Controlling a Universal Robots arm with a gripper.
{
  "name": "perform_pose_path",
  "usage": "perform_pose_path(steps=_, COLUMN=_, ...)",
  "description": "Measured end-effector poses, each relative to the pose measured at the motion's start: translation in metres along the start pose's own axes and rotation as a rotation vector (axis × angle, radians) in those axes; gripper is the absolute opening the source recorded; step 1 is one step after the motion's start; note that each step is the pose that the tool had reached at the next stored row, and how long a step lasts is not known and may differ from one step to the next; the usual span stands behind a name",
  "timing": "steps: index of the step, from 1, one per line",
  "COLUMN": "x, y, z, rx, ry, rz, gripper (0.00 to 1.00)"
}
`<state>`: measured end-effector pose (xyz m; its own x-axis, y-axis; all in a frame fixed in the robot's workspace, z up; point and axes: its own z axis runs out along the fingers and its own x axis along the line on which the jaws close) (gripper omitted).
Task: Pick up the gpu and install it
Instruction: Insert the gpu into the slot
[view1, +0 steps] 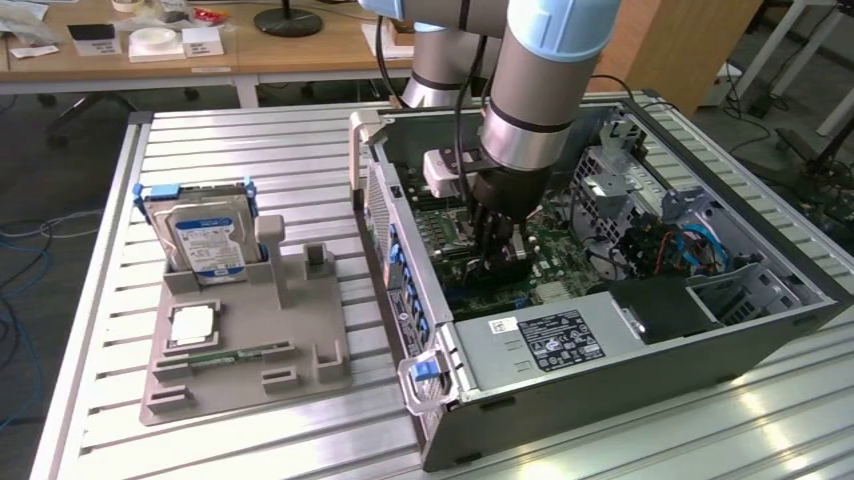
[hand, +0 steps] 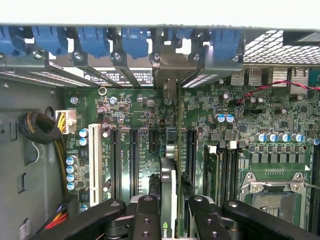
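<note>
The gpu is seen edge-on as a thin card with a brownish board edge, standing upright over the green motherboard among the black expansion slots. Its metal end reaches the case's rear bracket row. My gripper is shut on the card, with a black finger on either side. In the exterior view my gripper reaches down into the open computer case with the dark gpu under it, low over the motherboard. Whether the card sits in a slot I cannot tell.
On the exterior view's left a grey fixture holds a silver hard drive, a square chip and a green memory stick. Case walls, a drive cage, cables and the power supply surround the arm.
</note>
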<state>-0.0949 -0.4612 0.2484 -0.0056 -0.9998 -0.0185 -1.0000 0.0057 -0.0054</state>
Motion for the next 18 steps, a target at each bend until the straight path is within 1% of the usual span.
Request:
perform_pose_path(steps=4, x=0.0001, y=0.0002, z=0.0007, rx=-0.0002, ry=0.0007, rz=0.0, gripper=0.26)
perform_pose_path(steps=18, x=0.0001, y=0.0003, z=0.0024, rx=-0.0001, ry=0.0002, rz=0.0, gripper=0.26)
